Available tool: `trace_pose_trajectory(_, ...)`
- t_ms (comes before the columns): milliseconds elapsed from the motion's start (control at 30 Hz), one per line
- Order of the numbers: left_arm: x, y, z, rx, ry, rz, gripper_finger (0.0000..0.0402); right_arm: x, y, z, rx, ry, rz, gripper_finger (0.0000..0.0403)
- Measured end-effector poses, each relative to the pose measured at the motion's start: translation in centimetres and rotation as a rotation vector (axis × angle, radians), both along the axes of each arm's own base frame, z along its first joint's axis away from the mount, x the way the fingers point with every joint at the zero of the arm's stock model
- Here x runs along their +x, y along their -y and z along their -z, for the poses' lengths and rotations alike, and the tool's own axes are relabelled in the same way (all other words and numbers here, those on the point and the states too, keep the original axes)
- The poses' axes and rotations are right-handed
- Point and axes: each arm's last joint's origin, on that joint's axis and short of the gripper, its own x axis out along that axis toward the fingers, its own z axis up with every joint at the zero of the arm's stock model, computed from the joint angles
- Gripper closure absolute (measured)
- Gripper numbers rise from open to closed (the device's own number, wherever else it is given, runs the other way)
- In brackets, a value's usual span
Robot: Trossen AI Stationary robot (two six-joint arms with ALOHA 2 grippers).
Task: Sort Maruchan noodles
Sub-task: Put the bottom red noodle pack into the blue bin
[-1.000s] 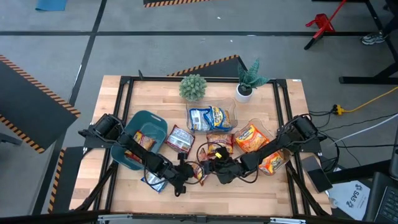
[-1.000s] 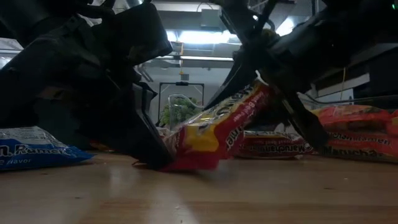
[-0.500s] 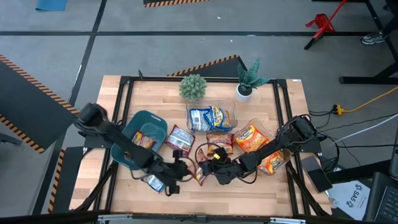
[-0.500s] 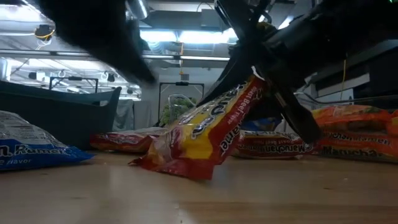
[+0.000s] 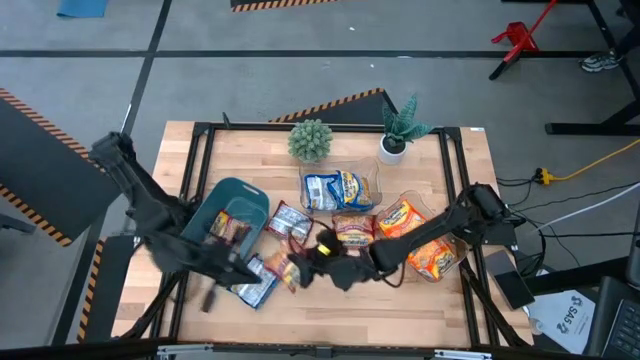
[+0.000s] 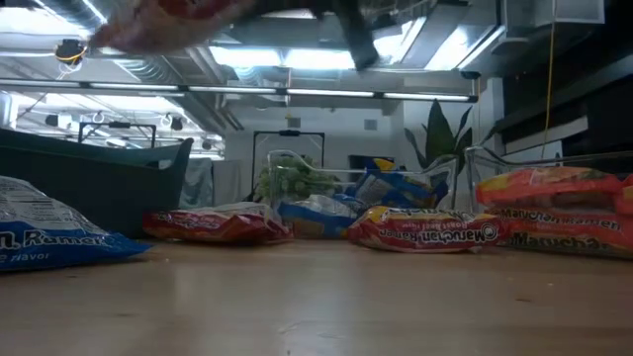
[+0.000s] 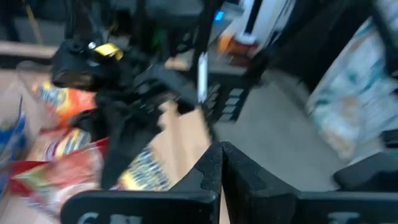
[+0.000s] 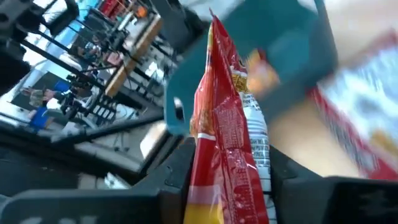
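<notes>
While the right gripper (image 5: 300, 268) is pinching one red-and-yellow plastic ramen packet (image 8: 227, 134), lifted beside the dark teal bin (image 5: 222, 199).
One packet is lying inside that bin at nine o'clock; left gripper (image 7: 221, 163) is pressed together, empty.

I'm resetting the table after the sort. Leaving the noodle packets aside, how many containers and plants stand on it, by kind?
Dark teal plastic bin: 1
Clear plastic tubs: 2
Small green potted plants: 2
Total: 5
</notes>
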Motion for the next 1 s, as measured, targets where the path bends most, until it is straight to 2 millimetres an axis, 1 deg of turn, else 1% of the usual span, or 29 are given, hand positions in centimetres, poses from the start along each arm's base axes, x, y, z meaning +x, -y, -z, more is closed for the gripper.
trace_pose_trajectory(100,-2.8,-0.5,-2.1,-0.037,0.084,0.028,0.0401,1.7,1.7,-2.6,-0.095,0.026,0.015,0.031)
trace_pose_trajectory(167,-4.4,-0.9,-3.1,-0.052,0.133,0.025,0.0401,2.9,3.4,-4.0,-0.14,0.049,0.033,0.031)
trace_pose_trajectory(200,-5.0,-1.0,-3.5,-0.057,0.153,0.016,0.0401,3.5,4.2,-4.5,-0.146,0.063,0.036,0.031)
trace_pose_trajectory(300,-6.5,-1.2,-4.2,-0.05,0.199,-0.03,0.0401,5.6,6.2,-4.8,-0.176,0.081,0.053,0.031)
trace_pose_trajectory(433,-7.6,-0.9,-4.4,-0.013,0.227,-0.043,0.0401,8.6,7.9,-4.5,-0.194,0.112,0.008,0.031)
trace_pose_trajectory(533,-8.1,-0.7,-4.4,-0.007,0.229,-0.048,0.0401,10.9,9.2,-3.6,-0.204,0.114,-0.023,0.031)
trace_pose_trajectory(600,-8.3,-0.5,-4.4,0.0,0.229,-0.055,0.0401,12.2,10.1,-3.0,-0.242,0.107,0.004,0.031)
trace_pose_trajectory(667,-8.5,-0.3,-4.3,0.008,0.227,-0.06,0.0401,13.2,10.5,-2.5,-0.304,0.089,0.027,0.031)
trace_pose_trajectory(800,-8.9,-0.1,-4.3,0.006,0.228,-0.042,0.0401,14.4,11.3,-1.5,-0.389,0.005,0.016,0.031)
trace_pose_trajectory(900,-9.1,0.0,-4.3,0.006,0.229,-0.032,0.0401,14.8,11.9,-0.8,-0.423,-0.051,-0.006,0.031)
trace_pose_trajectory(1000,-9.3,0.0,-4.3,0.018,0.232,-0.044,0.0401,15.0,13.0,-0.2,-0.449,-0.083,0.005,0.031)
